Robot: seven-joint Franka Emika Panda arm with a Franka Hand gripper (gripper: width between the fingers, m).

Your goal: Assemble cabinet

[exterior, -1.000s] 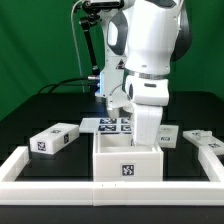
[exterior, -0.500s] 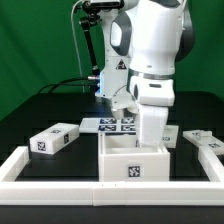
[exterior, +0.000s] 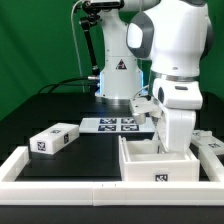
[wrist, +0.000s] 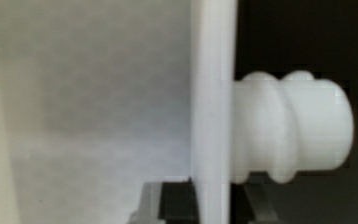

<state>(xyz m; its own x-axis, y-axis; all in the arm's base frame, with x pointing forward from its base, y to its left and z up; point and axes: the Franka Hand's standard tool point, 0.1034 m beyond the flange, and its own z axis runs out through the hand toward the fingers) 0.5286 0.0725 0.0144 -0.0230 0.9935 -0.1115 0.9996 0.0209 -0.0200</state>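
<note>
Pinches tight with the gripper (exterior: 172, 148) on the far wall of the square cabinet shell (exterior: 158, 172). Shows, in the wrist view, dark fingers (wrist: 167, 205) on both sides of that thin wall, beside a ribbed white knob (wrist: 293, 125). Rests the shell on the black table (exterior: 60, 108), just beside the low border frame (exterior: 60, 172), toward the exterior view's right. Looks like setting the shell in place. Next, probably: let go softly, lift straight up, then reach for the small box part (exterior: 52, 140).
</note>
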